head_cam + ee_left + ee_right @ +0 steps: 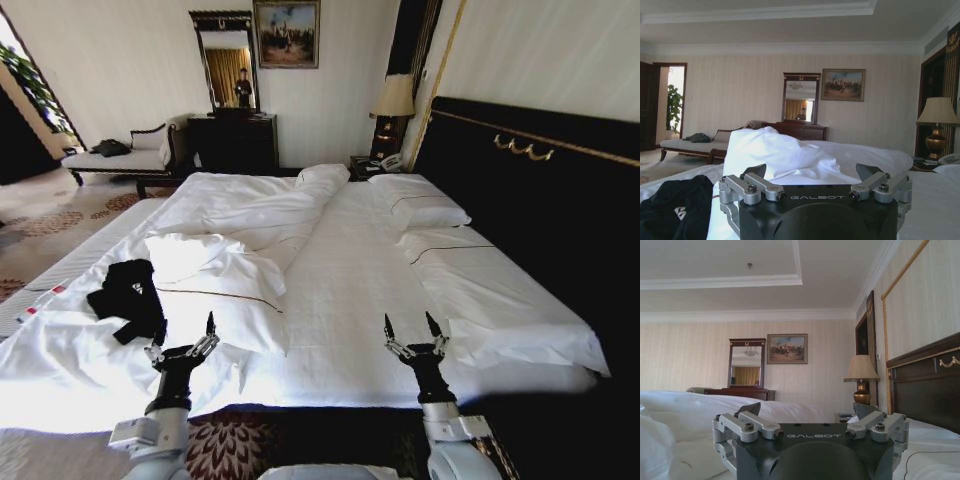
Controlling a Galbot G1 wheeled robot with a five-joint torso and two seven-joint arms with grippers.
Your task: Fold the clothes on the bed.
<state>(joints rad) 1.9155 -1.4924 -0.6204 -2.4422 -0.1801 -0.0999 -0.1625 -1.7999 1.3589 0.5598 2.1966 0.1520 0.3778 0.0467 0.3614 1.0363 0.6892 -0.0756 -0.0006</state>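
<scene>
T-shirt (128, 297): black, crumpled in a heap with a small white mark showing; lies on the white bedding near the bed's left edge, at about 10 o'clock from the left end effector and close to it; seen too in the left wrist view (675, 207) as a dark mound beside the fingers.
Handling, judged: light, soft and limp, no stiffness to hold a shape; likely to sag and drag when lifted, and to bunch again unless spread flat first; not fragile, not slippery on cotton sheets.
Where to grip, judged: hems, shoulders or sleeve ends best, but none can be told apart in the heap; a pinch on an outer fold at the top of the mound looks the safest start, well clear of the duvet beneath so only the shirt comes up.
Left end effector (186, 340): fingers spread wide, empty, pointing up over the bed's near edge, at 4 o'clock from the shirt.
Right end effector (412, 333): fingers spread wide, empty, over bare sheet, well apart from the shirt, at 3 o'clock from the left one.
Bed (350, 290): white sheets, dark headboard (540, 190) on the right.
Duvet (225, 265): rumpled, folded back, at 1 o'clock from the shirt, touching or nearly so.
Count: one T-shirt, one bed, one duvet, two end effectors, two pillows (425, 210) along the headboard.
</scene>
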